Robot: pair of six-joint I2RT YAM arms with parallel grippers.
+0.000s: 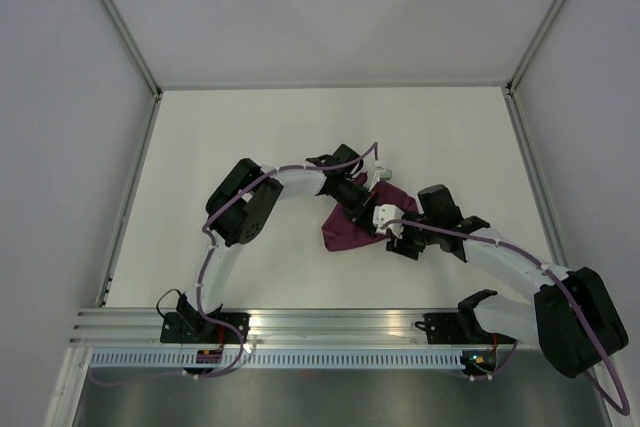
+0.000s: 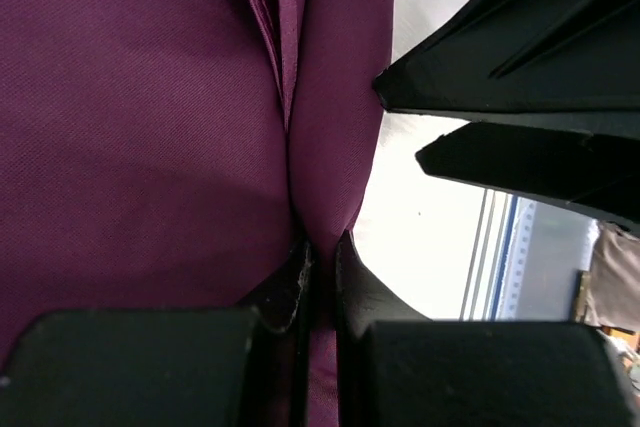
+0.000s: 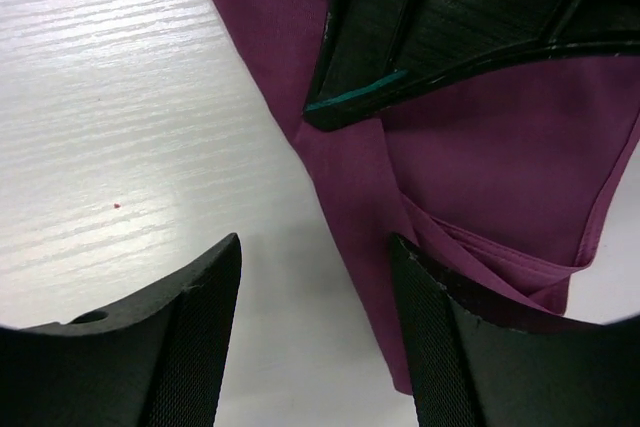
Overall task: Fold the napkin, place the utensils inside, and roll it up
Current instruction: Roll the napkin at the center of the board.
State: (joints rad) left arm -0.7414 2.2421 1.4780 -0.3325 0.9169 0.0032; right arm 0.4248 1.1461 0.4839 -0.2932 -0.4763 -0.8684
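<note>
The plum-purple napkin [image 1: 345,232] lies bunched and partly folded at the middle of the white table, between my two grippers. My left gripper [image 1: 364,205] is near its middle, and in the left wrist view the gripper [image 2: 322,247] is shut on a pinched fold of the napkin [image 2: 150,127]. My right gripper [image 1: 389,231] is at the napkin's right side. In the right wrist view it [image 3: 315,262] stands open just above the table, with the napkin's [image 3: 500,177] edge running between its fingers, close to the right finger [image 3: 440,337]. The utensils are out of view.
The white table [image 1: 250,137] is enclosed by pale walls with metal frame posts. An aluminium rail [image 1: 330,322] carrying both arm bases runs along the near edge. The left gripper's body [image 3: 450,27] hangs over the napkin just ahead of my right fingers.
</note>
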